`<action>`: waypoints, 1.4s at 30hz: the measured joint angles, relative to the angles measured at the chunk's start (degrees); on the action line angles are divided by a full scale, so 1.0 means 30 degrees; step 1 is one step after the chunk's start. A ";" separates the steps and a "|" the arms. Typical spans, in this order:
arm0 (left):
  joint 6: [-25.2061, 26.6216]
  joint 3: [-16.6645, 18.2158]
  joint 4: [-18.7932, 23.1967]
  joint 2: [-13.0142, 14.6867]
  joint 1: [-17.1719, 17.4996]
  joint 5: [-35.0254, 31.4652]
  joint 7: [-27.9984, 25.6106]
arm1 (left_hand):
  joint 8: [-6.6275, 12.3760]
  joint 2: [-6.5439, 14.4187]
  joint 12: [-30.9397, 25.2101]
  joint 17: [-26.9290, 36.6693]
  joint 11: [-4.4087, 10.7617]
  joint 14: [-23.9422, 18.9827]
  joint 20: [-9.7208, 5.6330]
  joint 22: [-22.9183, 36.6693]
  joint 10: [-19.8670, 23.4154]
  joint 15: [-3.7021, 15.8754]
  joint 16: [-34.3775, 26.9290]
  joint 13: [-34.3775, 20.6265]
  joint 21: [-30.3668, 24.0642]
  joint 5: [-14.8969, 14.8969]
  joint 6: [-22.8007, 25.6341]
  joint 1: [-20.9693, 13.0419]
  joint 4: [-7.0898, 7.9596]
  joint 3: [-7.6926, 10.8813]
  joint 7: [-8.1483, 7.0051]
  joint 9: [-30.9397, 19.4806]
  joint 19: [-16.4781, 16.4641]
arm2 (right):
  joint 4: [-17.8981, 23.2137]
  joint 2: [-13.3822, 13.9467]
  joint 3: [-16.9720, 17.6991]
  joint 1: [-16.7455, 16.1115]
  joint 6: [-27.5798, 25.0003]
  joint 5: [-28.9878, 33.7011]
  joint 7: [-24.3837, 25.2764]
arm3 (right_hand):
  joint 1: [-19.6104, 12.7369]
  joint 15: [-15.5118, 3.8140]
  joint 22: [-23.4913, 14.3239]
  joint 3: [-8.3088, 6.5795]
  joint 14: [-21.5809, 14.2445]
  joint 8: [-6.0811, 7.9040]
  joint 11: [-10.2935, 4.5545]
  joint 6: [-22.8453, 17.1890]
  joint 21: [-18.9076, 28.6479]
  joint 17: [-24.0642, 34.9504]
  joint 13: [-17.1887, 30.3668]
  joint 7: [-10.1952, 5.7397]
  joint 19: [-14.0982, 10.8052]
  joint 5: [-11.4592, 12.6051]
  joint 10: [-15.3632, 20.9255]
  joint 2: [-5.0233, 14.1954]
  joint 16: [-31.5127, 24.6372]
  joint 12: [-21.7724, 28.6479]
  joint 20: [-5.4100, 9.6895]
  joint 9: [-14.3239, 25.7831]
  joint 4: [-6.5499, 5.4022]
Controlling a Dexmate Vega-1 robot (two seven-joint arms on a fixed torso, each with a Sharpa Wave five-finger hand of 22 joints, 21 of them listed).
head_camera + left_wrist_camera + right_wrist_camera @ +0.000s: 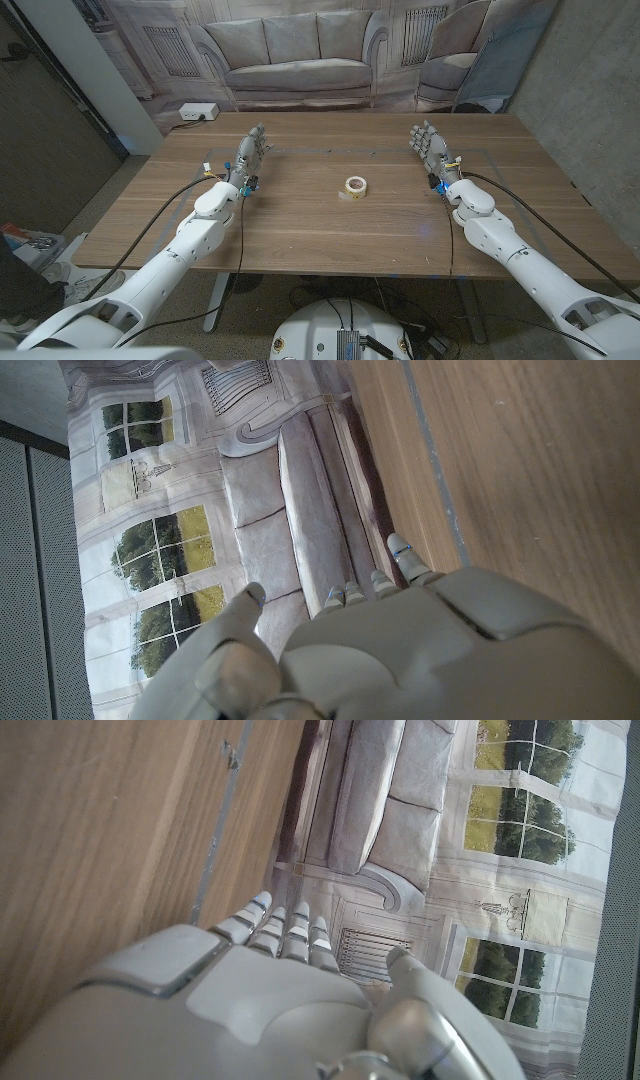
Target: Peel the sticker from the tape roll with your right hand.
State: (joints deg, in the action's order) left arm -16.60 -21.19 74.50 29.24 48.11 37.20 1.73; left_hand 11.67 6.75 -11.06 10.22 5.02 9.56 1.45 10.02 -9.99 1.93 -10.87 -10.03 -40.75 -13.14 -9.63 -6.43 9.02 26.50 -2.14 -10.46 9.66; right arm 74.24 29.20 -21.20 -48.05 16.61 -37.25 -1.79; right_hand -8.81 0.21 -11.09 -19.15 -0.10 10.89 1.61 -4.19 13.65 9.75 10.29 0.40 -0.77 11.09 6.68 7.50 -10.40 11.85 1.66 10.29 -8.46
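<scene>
This looks like a robot test room dressed as a living room. Beyond the fingertips of both hands hangs a printed backdrop point(300, 50) showing a sofa and windows, fixed against bare concrete walls point(585, 90). A white power strip point(197, 113) lies past the left hand point(250, 160), on the wooden table point(330, 235).

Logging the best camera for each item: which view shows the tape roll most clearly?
The head view: the small cream-coloured tape roll lies flat near the middle of the wooden table, apart from both robot hands. The two wrist views show bare table and the printed sofa backdrop, not the roll.
</scene>
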 measured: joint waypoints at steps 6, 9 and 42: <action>0.0000 -0.0037 0.0027 0.0000 -0.0058 -0.0088 -0.0020 | 0.0204 -0.0053 0.0000 -0.0033 -0.0001 -0.0001 -0.0074 -0.0022 0.0000 0.0000 0.0000 0.0000 0.0036 0.0002 -0.0062 -0.0202 -0.0151 0.0135 -0.0418 -0.0032 0.0073 | -0.0092 -0.0032 0.0017 0.0018 0.0064 -0.0020 -0.0043 | 0.0000 0.0000 0.0000 -0.0079 0.0000 0.0124 -0.0008 -0.0397 0.0000 -0.0001 0.0000 -0.0175 0.0000 0.0000 0.0212 0.0000 0.0000 0.0015 -0.0001 0.0088 0.0080; 0.0104 -0.0121 0.0157 0.0098 -0.0103 -0.0297 -0.0073 | 0.0126 -0.0705 -0.0100 -0.0112 -0.0002 -0.0001 -0.0105 -0.0056 0.0001 0.0000 -0.0022 0.0001 0.0253 0.0003 -0.0102 -0.0850 -0.0884 -0.0002 -0.0661 -0.0032 0.0104 | -0.0124 -0.0042 0.0027 0.0019 0.0108 -0.0034 -0.0057 | 0.0000 0.0176 0.0001 -0.0121 -0.0028 0.0033 0.0073 -0.0056 0.0000 -0.0001 0.0000 -0.0310 0.0000 0.0000 0.0130 0.0000 0.0001 0.0015 -0.0002 0.0088 0.0122; 0.1790 -0.2245 0.2555 0.2747 -0.1438 -0.5185 0.0418 | 0.0774 -0.2688 -0.0983 0.0110 -0.0989 -0.2619 0.1507 0.0178 0.3047 -0.1145 -0.0516 -0.0172 0.1165 0.0231 0.2634 -0.4498 -0.3963 -0.0107 -0.0648 -0.0122 -0.0007 | 0.0375 0.0373 0.0317 -0.0595 0.0015 -0.0446 -0.0271 | -0.0549 0.1876 0.0003 -0.0021 -0.1745 0.0126 0.0888 -0.0583 0.0001 -0.0004 -0.0003 -0.0136 -0.0411 -0.0164 0.1369 0.0102 -0.0209 0.0310 -0.1445 0.0084 0.0821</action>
State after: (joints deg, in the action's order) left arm -11.23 -27.93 82.17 37.48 43.80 21.64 2.98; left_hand 13.99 -1.32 -14.01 10.55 2.06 1.70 5.97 10.56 -0.84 -1.50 -12.42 -10.54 -37.25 -12.45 -1.73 -19.93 -2.87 26.18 -4.09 -10.82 9.64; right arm 75.36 30.32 -20.25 -49.83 16.65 -38.58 -2.60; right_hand -10.46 5.84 -11.08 -19.21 -5.34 11.27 4.28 -5.94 13.65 9.74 10.28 -0.01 -2.01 10.59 10.78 7.80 -11.02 12.78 -2.67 10.54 -5.99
